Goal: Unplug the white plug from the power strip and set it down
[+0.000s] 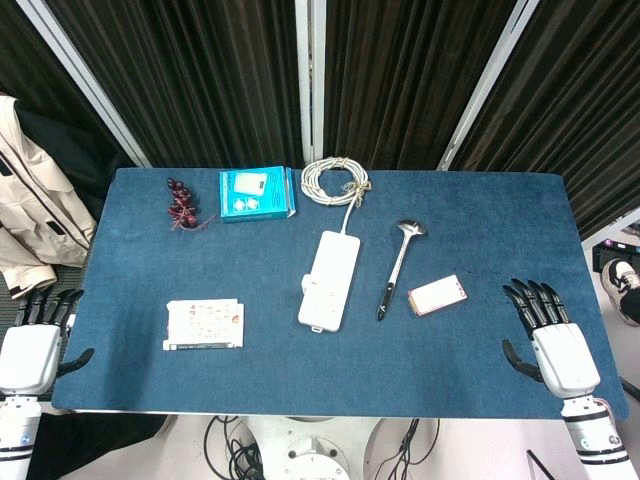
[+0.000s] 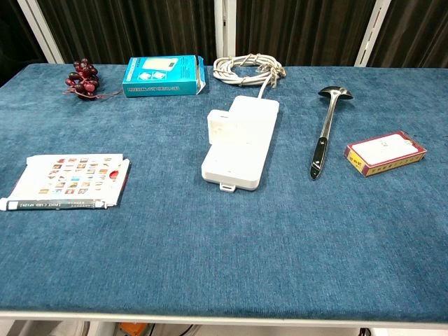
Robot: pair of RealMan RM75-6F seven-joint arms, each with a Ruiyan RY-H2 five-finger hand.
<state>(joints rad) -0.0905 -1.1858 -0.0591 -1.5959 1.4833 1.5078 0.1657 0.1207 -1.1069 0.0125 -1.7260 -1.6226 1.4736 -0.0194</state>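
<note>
A white power strip (image 1: pixel 330 280) (image 2: pixel 241 143) lies lengthwise at the middle of the blue table. A white plug (image 2: pixel 219 127) (image 1: pixel 313 284) stands in it near its left edge. The strip's white cord (image 1: pixel 336 181) (image 2: pixel 246 68) lies coiled at the back. In the head view my left hand (image 1: pixel 35 340) hangs off the table's front left corner and my right hand (image 1: pixel 552 340) hovers over the front right edge. Both hold nothing, with fingers spread, far from the strip. Neither hand shows in the chest view.
A metal ladle (image 1: pixel 398 268) (image 2: pixel 326 129) lies right of the strip, with a small red and white box (image 1: pixel 437 295) (image 2: pixel 385 152) beyond it. At the left sit a flat picture card pack (image 1: pixel 204 324) (image 2: pixel 66 183), a teal box (image 1: pixel 256 193) (image 2: pixel 162 75) and dark red grapes (image 1: pixel 181 204) (image 2: pixel 82 77).
</note>
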